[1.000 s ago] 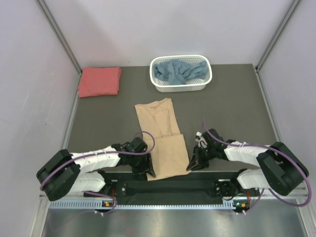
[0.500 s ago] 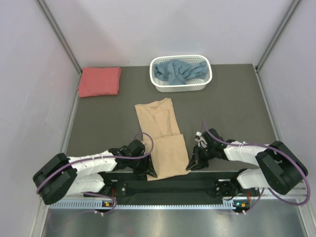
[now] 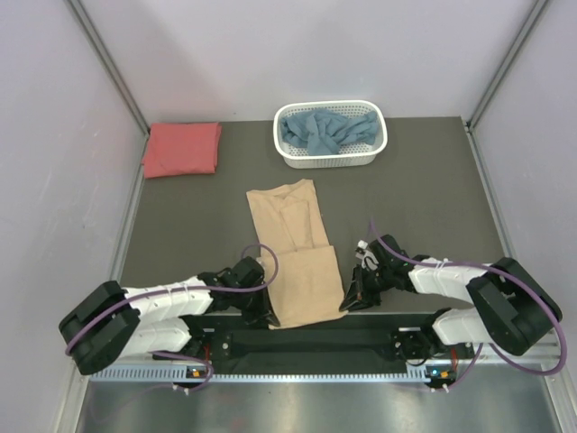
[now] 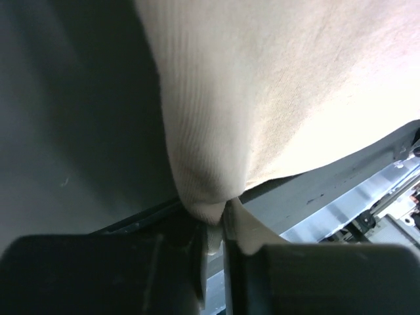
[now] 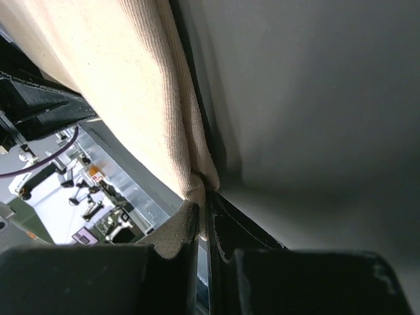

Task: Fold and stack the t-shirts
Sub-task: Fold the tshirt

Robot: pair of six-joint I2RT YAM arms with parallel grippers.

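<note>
A tan t-shirt lies as a long folded strip down the middle of the table. My left gripper is shut on its near left corner, and the pinched tan t-shirt cloth shows between the jaws in the left wrist view. My right gripper is shut on the near right corner, with the tan t-shirt hem clamped between its jaws. A coral-red t-shirt lies folded at the far left. A dusty blue t-shirt is crumpled inside the basket.
A white lattice basket stands at the far middle of the dark table. Frame posts and pale walls close in the left, right and back. The metal rail with the arm bases runs along the near edge.
My left gripper slid in to the shirt's near left corner and closed on it. The right gripper stayed shut on its corner.
</note>
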